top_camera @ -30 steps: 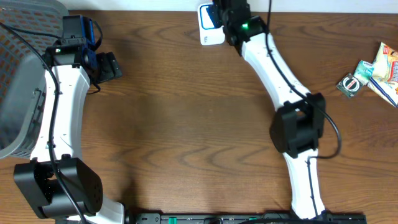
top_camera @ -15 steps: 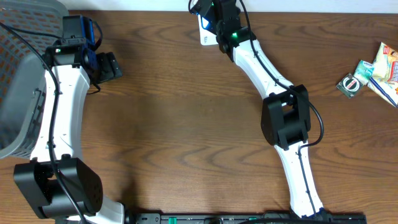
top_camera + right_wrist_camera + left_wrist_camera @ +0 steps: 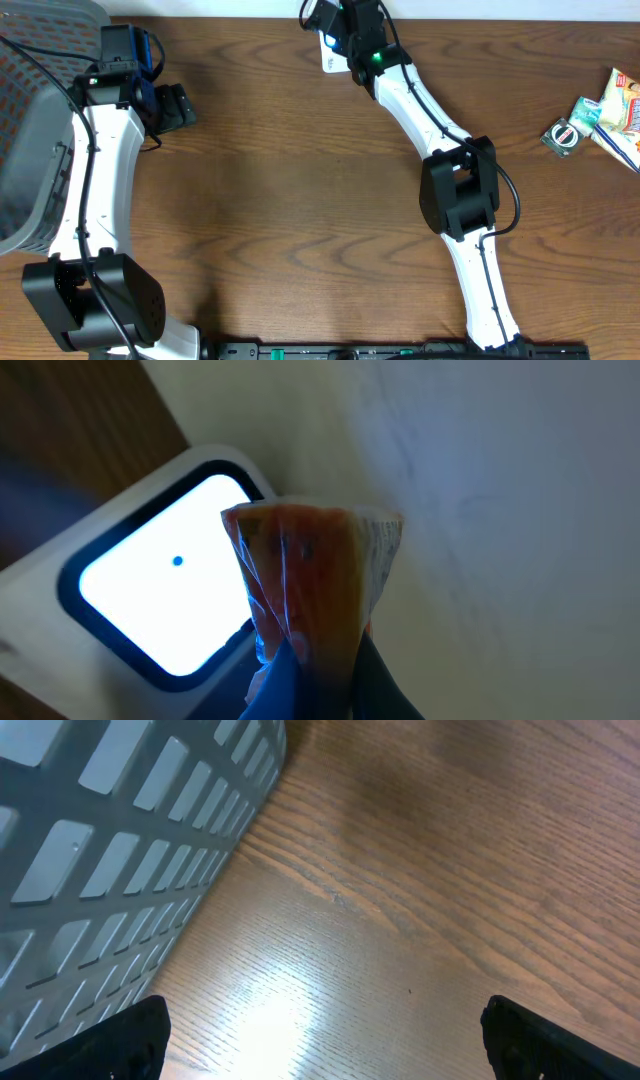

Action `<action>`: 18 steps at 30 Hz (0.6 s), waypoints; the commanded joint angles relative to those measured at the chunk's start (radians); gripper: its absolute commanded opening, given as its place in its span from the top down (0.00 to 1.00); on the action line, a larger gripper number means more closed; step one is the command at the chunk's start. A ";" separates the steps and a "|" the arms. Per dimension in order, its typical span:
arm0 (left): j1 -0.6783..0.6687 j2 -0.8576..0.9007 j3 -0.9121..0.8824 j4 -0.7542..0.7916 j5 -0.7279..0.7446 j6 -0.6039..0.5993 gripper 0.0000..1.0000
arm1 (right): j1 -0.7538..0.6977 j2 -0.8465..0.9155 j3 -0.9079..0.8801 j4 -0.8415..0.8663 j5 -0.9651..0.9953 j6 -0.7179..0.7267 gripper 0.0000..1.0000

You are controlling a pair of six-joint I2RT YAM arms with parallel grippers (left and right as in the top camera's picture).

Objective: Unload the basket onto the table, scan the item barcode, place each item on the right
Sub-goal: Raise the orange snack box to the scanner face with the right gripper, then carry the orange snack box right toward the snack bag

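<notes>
The right hand (image 3: 305, 685) is pinching an orange packet (image 3: 310, 570) tight, the packet sticking out past its fingertips over the lit scanner (image 3: 150, 595) at the bench's (image 3: 300, 200) far edge. The left hand (image 3: 330, 1035) is gaping wide beside the basket (image 3: 100, 840).

brown wood-grain table (image 3: 300, 210). grey slotted basket (image 3: 25, 150) stands at the left edge, running up to the far left corner (its side meets the tabletop in the left wrist view). white scanner (image 3: 332, 62) with a lit window lies at the far edge, about midway along. by the right edge, towards the far corner: yellow-white snack packet (image 3: 622, 108), green packet (image 3: 585, 108) touching it, small dark pack (image 3: 562, 136) just beside.
</notes>
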 commanded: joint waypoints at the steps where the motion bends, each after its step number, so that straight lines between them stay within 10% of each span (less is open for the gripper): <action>1: 0.002 0.010 -0.005 -0.002 0.003 0.009 0.02 | 0.003 -0.014 0.019 0.003 0.045 -0.014 0.99; 18: 0.002 0.010 -0.005 -0.002 0.003 0.009 0.02 | -0.046 -0.126 0.019 -0.049 0.160 -0.024 0.99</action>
